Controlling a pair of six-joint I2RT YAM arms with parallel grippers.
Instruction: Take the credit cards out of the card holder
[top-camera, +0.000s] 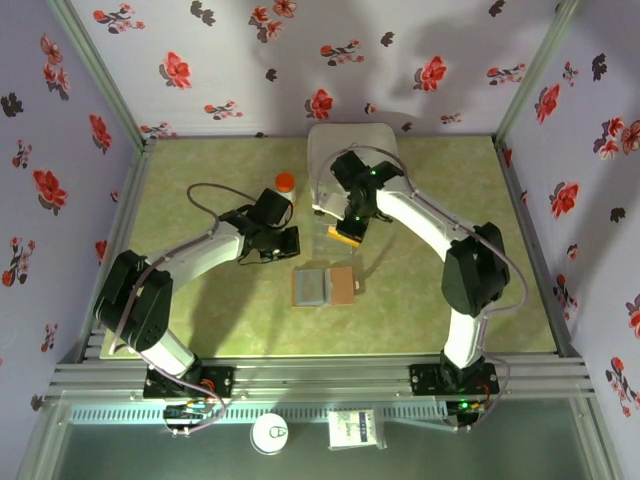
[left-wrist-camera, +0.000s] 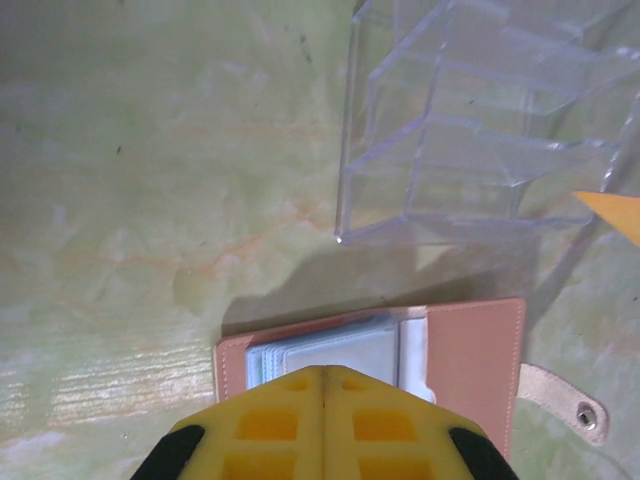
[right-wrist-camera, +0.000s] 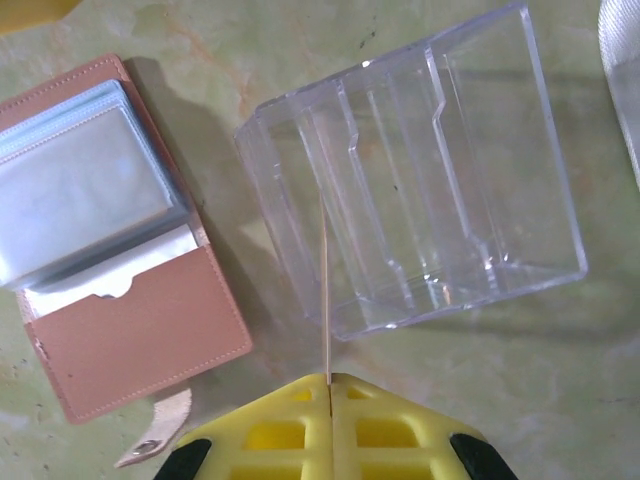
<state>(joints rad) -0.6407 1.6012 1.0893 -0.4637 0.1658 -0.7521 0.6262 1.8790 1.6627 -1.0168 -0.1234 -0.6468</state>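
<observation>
My right pincer (right-wrist-camera: 328, 384) is pinched tight on an orange-yellow card (right-wrist-camera: 325, 290). From the wrist I see the card edge-on, a thin line running straight out from the fingertips. It hangs over the near wall of the clear slotted box (right-wrist-camera: 480, 180) and looks closer to a divider than to a gap, though this angle won't let me be sure.

That card is out of the card holder (right-wrist-camera: 130, 340), which lies open on the worktop (right-wrist-camera: 520, 400) just beside the box. One half is a plain brown flap and the other is a stack of plastic sleeves. I can't tell whether more cards sit in those sleeves.

My left pincer (left-wrist-camera: 322, 374) is closed on nothing, with its tips over the edge of the holder's sleeves. I can't judge whether it is touching them.

I take the step in hand to be putting this card into the box. To do it well, I would nudge the wrist sideways until the card's edge lines up with a slot, hold the card upright, and lower it until its bottom edge is between two dividers. Only then would I let go. Released high, it could glance off a divider and land flat. The box looks light, so I would go down gently to avoid shoving it.
</observation>
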